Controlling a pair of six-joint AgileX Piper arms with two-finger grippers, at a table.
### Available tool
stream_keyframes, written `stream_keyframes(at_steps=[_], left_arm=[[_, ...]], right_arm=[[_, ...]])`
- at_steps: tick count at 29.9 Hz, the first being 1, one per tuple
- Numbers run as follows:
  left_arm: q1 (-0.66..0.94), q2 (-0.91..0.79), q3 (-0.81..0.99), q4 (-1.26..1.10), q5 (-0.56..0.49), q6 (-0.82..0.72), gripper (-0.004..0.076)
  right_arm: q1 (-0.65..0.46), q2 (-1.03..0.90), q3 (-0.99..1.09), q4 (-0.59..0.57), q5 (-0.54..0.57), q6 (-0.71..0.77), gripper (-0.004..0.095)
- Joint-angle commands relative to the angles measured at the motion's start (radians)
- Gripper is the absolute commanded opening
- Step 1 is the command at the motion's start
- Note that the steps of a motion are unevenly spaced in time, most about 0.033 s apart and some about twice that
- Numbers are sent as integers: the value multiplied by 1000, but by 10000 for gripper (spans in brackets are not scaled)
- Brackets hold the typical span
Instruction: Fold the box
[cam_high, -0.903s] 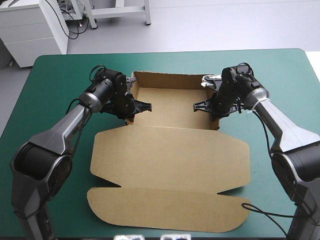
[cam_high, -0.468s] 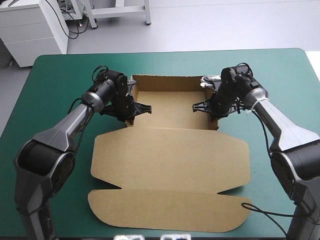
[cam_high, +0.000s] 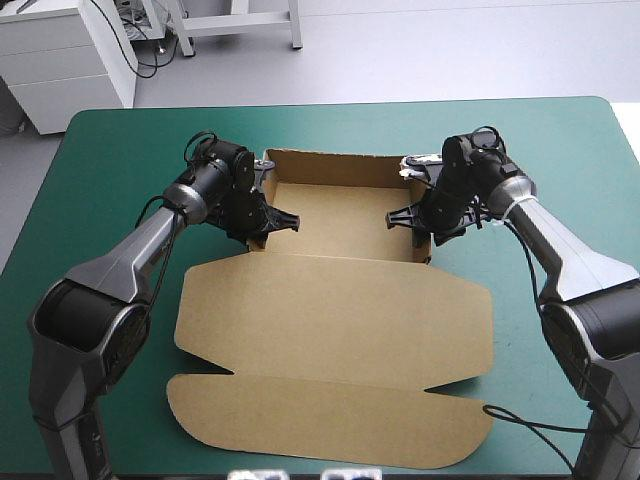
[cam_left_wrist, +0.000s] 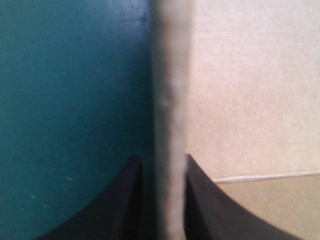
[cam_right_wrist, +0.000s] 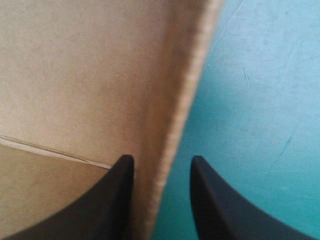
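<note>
In the high view, the box (cam_high: 330, 310), a cut sheet of brown board with its far part raised into a shallow open tray, sat at the middle of the matte teal-green cover (cam_high: 120, 150). Its broad lid panel and round-cornered front flap lay flat toward the near edge. Against the earlier pictures, the whole sheet had crept a little toward the table's left and near edges, while both arms stayed at the tray's side walls. I judged this as the arms dragging or squaring the tray rather than forming a new fold. The lid was still unfolded.

The left gripper (cam_high: 262, 222), of two black fin-shaped fingers, straddled the tray's left wall. The right gripper (cam_high: 424, 216) straddled the right wall.

In the left wrist view, the left gripper (cam_left_wrist: 161, 157) was partly open, astride the wall's rough top edge. The cover (cam_left_wrist: 70, 100) lay outside the wall and the box's (cam_left_wrist: 250, 90) plain, fibrous inside face lay within it, with a crease line low down.

In the right wrist view, the right gripper (cam_right_wrist: 162, 159) stood partly open astride the slanting wall of the box (cam_right_wrist: 90, 75). The wall lay against the inner finger, and a sliver of scuffed cover (cam_right_wrist: 260, 100) showed beside the outer one.
</note>
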Motion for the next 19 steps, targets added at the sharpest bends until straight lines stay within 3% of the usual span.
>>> stream_keyframes(at_steps=[1, 5, 11, 19], left_arm=[[5, -51, -31, 32, 71, 2, 298], [5, -51, -31, 32, 71, 2, 388], [5, -53, -90, 32, 71, 2, 390], [5, -55, -303, 32, 71, 2, 390]], right_arm=[[-13, -43, -19, -4, 37, -17, 627], [-13, -43, -19, -8, 30, -17, 786], [-13, -45, -51, -8, 10, -10, 789], [-13, -45, -242, -1, 32, 2, 789]])
